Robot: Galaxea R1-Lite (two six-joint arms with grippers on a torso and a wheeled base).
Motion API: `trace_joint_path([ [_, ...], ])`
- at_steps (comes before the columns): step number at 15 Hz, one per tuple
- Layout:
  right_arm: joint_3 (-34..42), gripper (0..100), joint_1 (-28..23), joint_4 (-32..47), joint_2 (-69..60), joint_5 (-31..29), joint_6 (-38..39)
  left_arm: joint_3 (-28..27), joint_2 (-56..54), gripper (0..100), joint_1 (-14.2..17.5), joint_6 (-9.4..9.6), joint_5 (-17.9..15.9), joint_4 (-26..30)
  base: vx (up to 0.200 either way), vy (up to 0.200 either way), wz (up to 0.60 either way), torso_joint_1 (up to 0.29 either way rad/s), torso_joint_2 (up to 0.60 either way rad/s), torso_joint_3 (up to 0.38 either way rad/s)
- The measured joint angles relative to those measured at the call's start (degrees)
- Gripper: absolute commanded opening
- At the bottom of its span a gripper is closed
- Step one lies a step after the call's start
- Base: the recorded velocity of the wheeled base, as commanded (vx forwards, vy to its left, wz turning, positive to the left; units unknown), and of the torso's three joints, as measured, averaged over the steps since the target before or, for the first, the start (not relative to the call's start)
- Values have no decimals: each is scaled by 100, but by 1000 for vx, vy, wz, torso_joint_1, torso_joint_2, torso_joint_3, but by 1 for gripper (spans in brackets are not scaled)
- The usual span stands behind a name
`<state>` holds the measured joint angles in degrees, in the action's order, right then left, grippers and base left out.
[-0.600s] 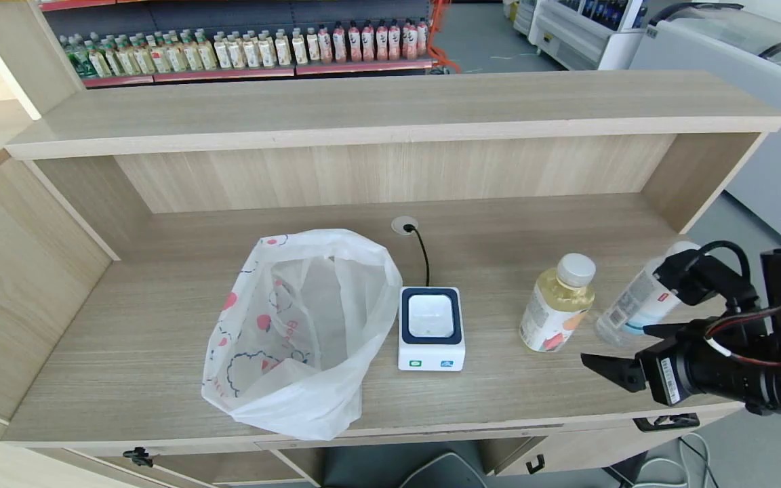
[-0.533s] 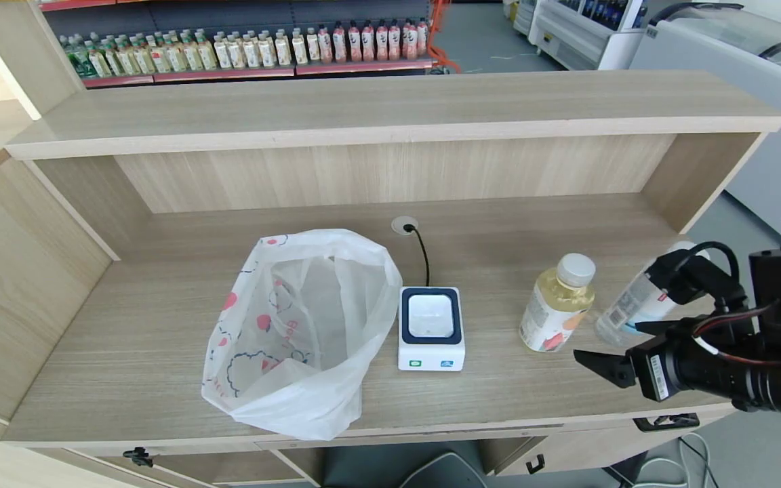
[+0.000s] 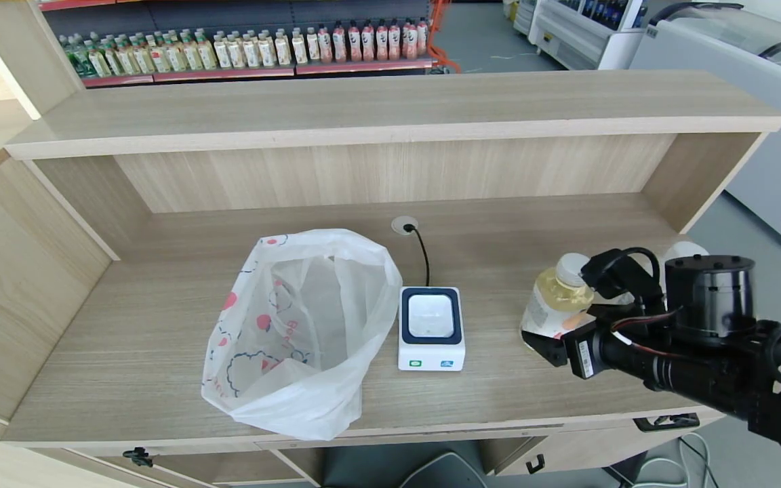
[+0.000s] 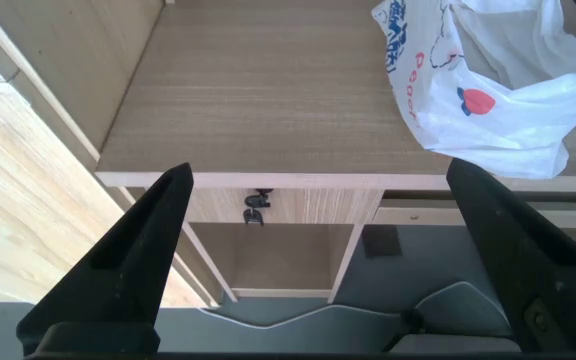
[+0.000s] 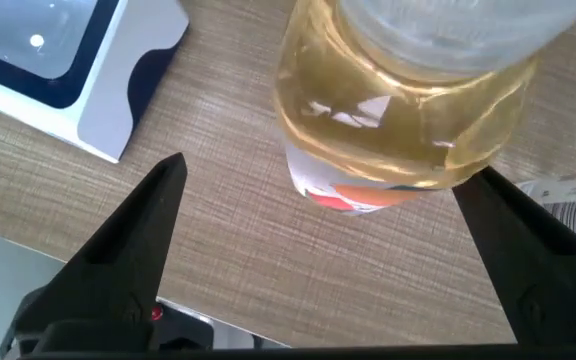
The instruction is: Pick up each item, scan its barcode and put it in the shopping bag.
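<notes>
Bottle of yellow drink (image 3: pixel 556 306) stands on the surface (image 3: pixel 153 318) at 3 o'clock from the scanner (image 3: pixel 431 327); we see our right tool (image 5: pixel 328 180) spread wide around it, left tool (image 4: pixel 320 178) also wide.

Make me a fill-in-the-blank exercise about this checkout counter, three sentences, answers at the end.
1. The barcode scanner stands between the shopping bag and a bottle of ____ drink.
2. The bottle's cap is ____.
3. The right gripper, close up to the bottle, has its fingers ____.
Answers: yellow; white; open.
</notes>
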<state>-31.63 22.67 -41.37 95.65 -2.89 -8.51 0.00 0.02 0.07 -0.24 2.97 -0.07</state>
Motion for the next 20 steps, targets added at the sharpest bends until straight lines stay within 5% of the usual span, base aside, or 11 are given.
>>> trace_joint_path([
  [17, -430, 100, -2, -934, 672, -33, -79, 0, 0, 100, -2, 0, 0, 2, 0, 0, 0, 0, 0, 0],
  [18, -430, 0, -24, -1035, 727, -15, -84, 0, 0, 100, -2, 0, -2, 2, 0, 0, 0, 0, 0, 0],
  [20, -446, 0, -63, -1117, 848, -9, -176, 0, 0, 100, 2, 0, 0, 2, 0, 0, 0, 0, 0, 0],
])
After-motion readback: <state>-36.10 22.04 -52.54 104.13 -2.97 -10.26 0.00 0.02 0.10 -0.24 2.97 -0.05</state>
